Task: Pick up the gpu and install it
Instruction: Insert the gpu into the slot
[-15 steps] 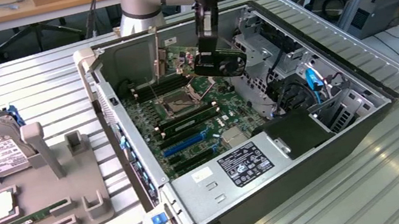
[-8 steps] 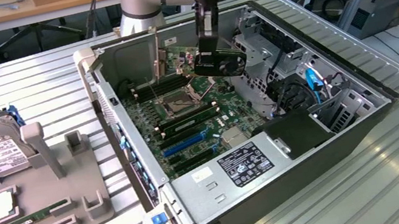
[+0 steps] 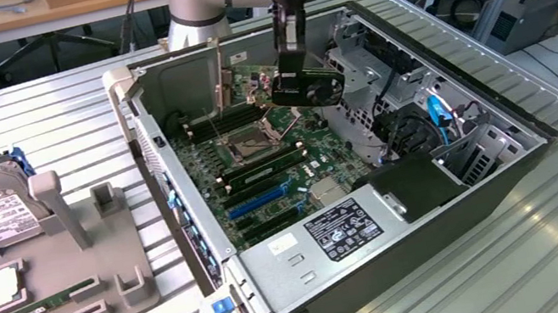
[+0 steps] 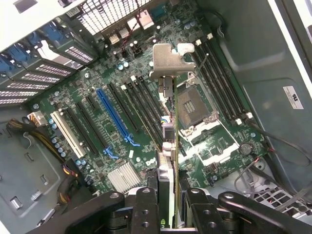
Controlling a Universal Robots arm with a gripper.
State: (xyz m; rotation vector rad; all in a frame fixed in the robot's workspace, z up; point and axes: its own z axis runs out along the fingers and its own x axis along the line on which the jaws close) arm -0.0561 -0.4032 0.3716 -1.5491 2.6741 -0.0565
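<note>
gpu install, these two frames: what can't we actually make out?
Wrist view: the gpu sits edge-on in the gripper, so its flat faces cannot be seen.
Wrist view: the gpu covers the strip of motherboard behind it, so which slot it lines up with is hidden.
Exterior view: the gpu blocks the motherboard beneath it, so its height above it is unclear.
Exterior view: the power supply label print is too small to read.

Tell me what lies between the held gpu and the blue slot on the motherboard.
In the wrist view, black slots on the motherboard lie between the gpu and the blue slot.
</note>
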